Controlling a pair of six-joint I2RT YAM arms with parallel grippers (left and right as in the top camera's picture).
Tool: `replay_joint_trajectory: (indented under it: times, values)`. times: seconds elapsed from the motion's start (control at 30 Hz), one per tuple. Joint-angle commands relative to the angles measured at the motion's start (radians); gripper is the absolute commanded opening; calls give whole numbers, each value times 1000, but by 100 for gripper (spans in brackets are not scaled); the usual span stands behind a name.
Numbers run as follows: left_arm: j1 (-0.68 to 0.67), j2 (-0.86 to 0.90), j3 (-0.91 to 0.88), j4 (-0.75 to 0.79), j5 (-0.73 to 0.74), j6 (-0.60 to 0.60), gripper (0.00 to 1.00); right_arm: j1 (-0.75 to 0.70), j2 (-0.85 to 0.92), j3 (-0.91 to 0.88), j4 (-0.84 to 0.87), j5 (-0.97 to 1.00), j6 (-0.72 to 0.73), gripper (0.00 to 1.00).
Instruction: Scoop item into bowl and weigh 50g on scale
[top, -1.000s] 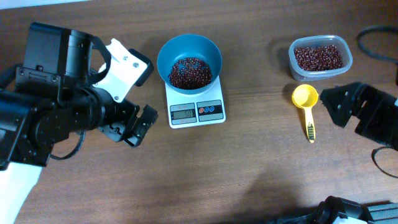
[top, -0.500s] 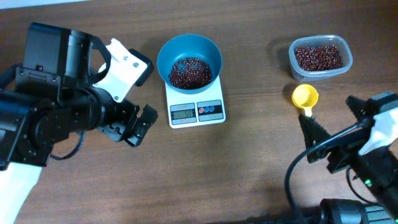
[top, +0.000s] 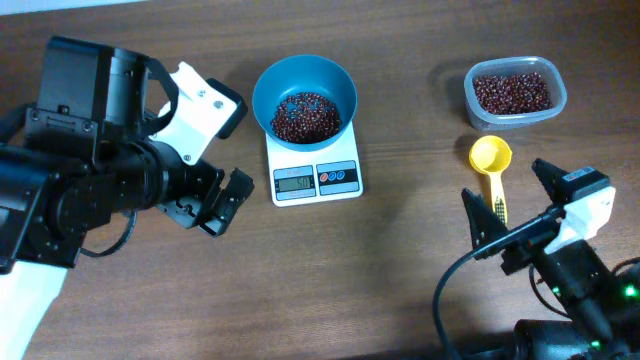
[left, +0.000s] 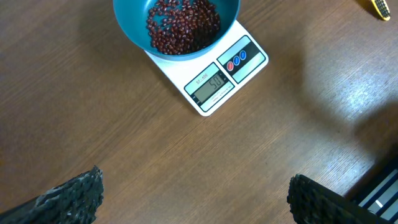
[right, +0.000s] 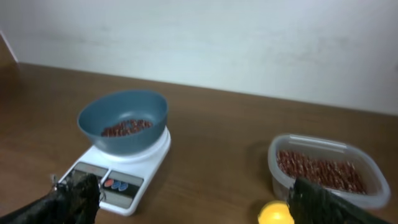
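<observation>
The teal-blue bowl (top: 304, 98) stands on the white scale (top: 316, 178) and holds a heap of red-brown beans (top: 305, 116). The display reads about 50 in the left wrist view (left: 214, 83). More beans fill the clear tub (top: 514, 92). My left gripper (top: 222, 201) is open and empty, left of the scale. My right gripper (top: 510, 205) is open and empty over the yellow scoop's handle. The bowl (right: 122, 121), scale (right: 118, 171) and tub (right: 323, 171) show in the right wrist view.
A yellow scoop (top: 491, 160) lies on the table below the tub, bowl end toward it; its yellow bowl shows in the right wrist view (right: 275, 214). A black cable (top: 605, 70) loops at the right edge. A pale wall stands behind the table.
My right arm has moved from beside the scoop to over its handle, fingers open. The left arm, bowl and scale have not moved.
</observation>
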Motion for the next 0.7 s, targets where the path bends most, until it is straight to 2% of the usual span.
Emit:
replay_joint_trajectory:
  times: [0.0,0.1,0.23,0.53,0.67]
  values:
    - [-3,-8,16,2,-3,-10,99,97,-10,-81,79,44,-8,99]
    - [-3,-8,16,2,-3,-10,99,180,-10,-145,187,72,-8,99]
    - [-3,-8,16,2,-3,-10,99,253,-10,-188,234,150,-8,99]
    - [-3,-8,16,2,-3,-10,99,263,-10,-324,390,171,-8,99]
    - [-3,-8,16,2,-3,-10,99,264,-10,-324,389,174,-7,99]
